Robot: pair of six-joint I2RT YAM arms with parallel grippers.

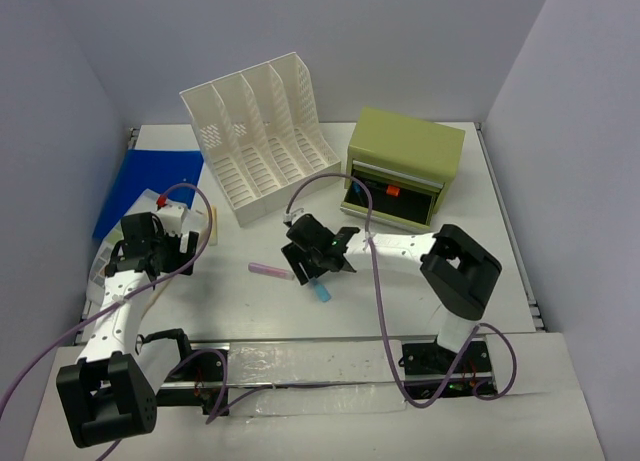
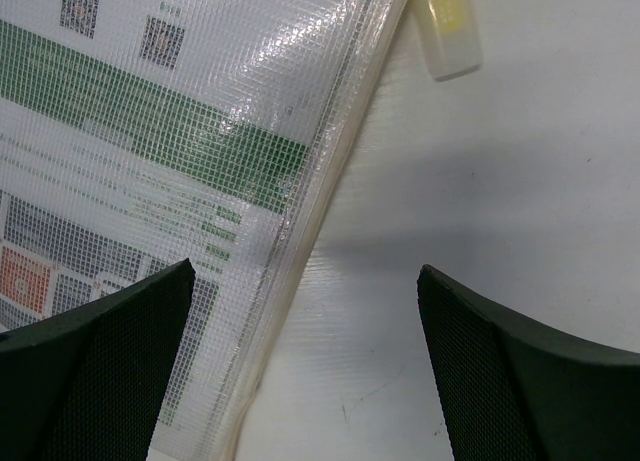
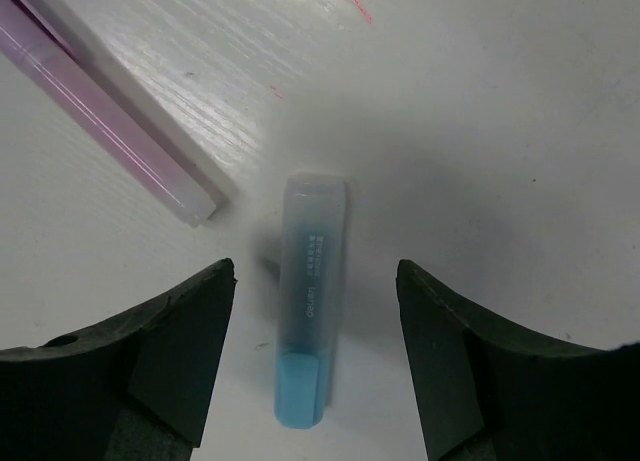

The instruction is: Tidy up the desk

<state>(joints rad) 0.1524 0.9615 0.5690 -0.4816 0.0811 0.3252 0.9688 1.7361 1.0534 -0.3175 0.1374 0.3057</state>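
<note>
**Worktop: right claw set over highlighter**

- Worktop spans the scene under both arms. Rack and drawer box stand at the far side.
- Highlighter lies mid-worktop, directly below the right claw and between its jaws. There is a gap on either side and no contact.
- Its long axis runs across the closing line, so the jaws would meet its flanks.
- Pink pen lies just left of it, apart.
- Right claw is fairly wide and empty.
- Left claw is fully wide and empty, over the edge of a pouch at far left. The right arm is nearer.
- Likely next: straight drop, then close.
</note>
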